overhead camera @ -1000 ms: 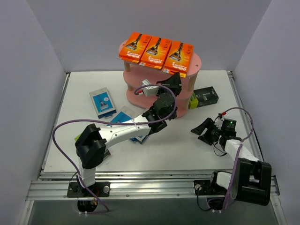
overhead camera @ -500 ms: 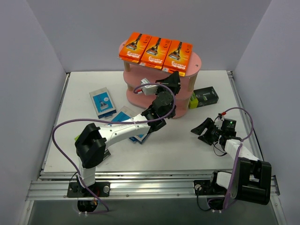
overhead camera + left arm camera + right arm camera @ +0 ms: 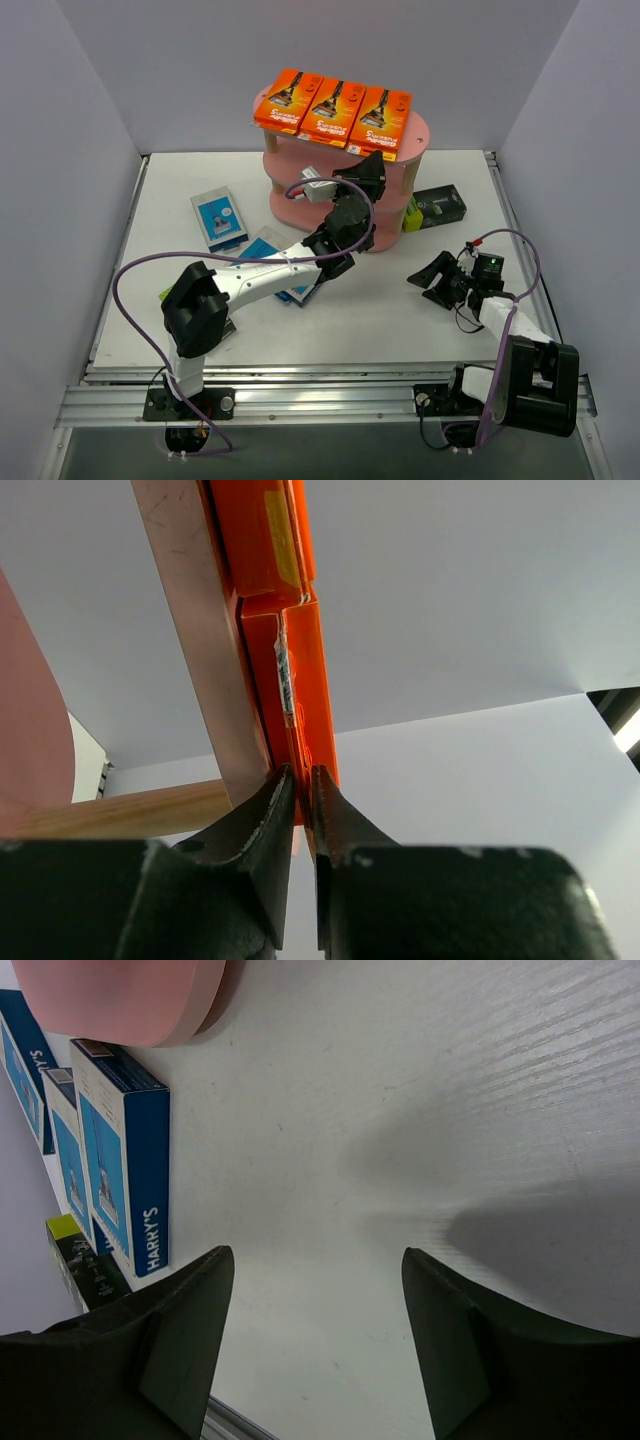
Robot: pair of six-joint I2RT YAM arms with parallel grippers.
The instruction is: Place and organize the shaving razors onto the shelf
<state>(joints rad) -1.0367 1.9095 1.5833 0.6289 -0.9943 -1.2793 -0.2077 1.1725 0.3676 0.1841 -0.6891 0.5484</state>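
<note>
As the left gripper meets the right end of the shelf's top board, the rightmost orange pack lies flat there, its near edge at the rim and caught between the fingertips. Two more orange packs lie side by side to its left on the same board. The jaws stand only a thin slit apart, and whether they pinch the pack or merely flank it cannot be told. The left arm stretches diagonally from its base across the table, with the forearm rising and the wrist tipped up, so the fingers come at the board's edge from below.

Blue packs lie on the table left of the shelf, some under the arm. A black pack lies just right of the shelf's foot. The right gripper hangs low over the table at the right, well apart from the shelf. Its jaws are about half open and empty, and its arm is folded close to its base.
</note>
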